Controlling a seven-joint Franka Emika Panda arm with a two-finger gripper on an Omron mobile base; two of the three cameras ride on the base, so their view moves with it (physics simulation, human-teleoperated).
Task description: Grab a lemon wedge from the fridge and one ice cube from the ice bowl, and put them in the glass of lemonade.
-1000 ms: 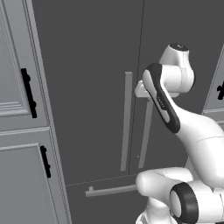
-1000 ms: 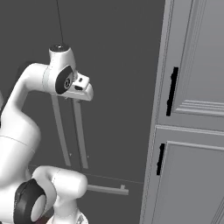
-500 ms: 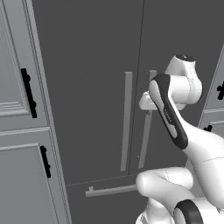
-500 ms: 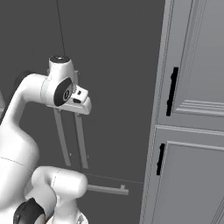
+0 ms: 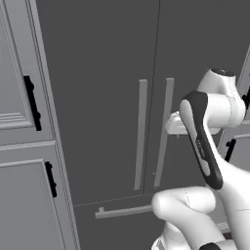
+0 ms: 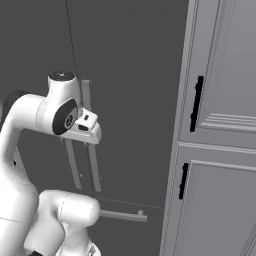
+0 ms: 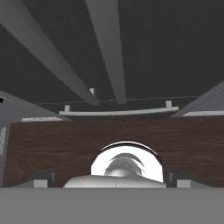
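The fridge (image 5: 97, 97) (image 6: 130, 75) stands shut in front of me, dark grey with two pale vertical bar handles. My gripper (image 5: 170, 128) (image 6: 92, 136) hangs a little short of the right door's handle (image 5: 164, 151), about halfway up it. In the hand view the gripper (image 7: 111, 179) looks down along both handles (image 7: 109, 48), and its fingertips (image 7: 43, 177) stand far apart with nothing between them. Below lies the drawer's horizontal handle (image 5: 122, 211) (image 7: 118, 112). The lemon wedge, the ice bowl and the glass of lemonade are out of view.
Light grey panelled cabinets with black handles flank the fridge, on the left (image 5: 19, 122) and on the right (image 6: 220, 150). A dark wooden floor (image 7: 43, 148) shows under the hand. My own arm takes up the lower right of the left base view.
The hand has dropped lower along the fridge's right handle and the upper arm has folded down. The fridge doors have stayed shut.
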